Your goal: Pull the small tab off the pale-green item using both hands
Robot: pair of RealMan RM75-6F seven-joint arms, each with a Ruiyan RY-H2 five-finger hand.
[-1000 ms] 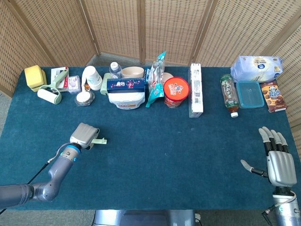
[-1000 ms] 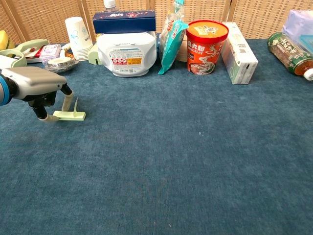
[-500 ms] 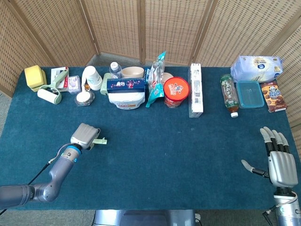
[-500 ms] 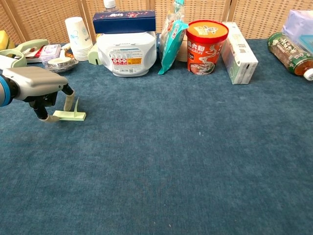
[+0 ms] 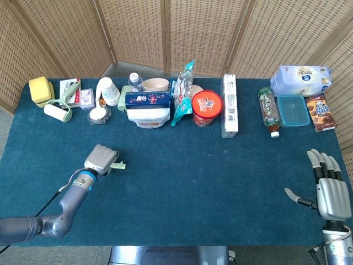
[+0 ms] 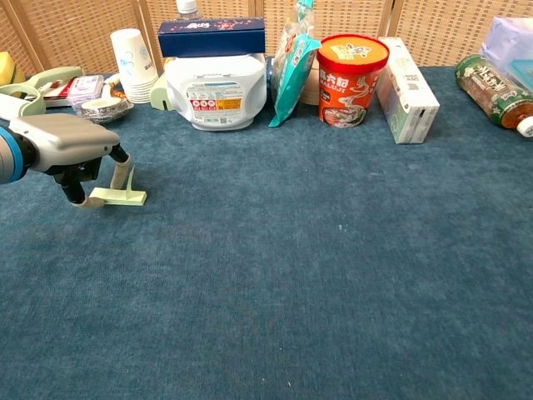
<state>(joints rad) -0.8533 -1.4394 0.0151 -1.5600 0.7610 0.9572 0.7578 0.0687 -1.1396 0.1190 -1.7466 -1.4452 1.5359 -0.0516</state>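
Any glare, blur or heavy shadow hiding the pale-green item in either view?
Head view: even light, no glare, sharp; the left hand covers only the left end of the pale-green item. Chest view: item in focus with only a soft shadow under the left hand; frame edges bend slightly. The right hand shows only in head view.

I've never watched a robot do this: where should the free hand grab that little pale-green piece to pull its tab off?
Probably by the thin tab standing upright on the pale-green item, pinched from the open right side. The left hand already covers the item's left end, while the right hand lies far off, open.
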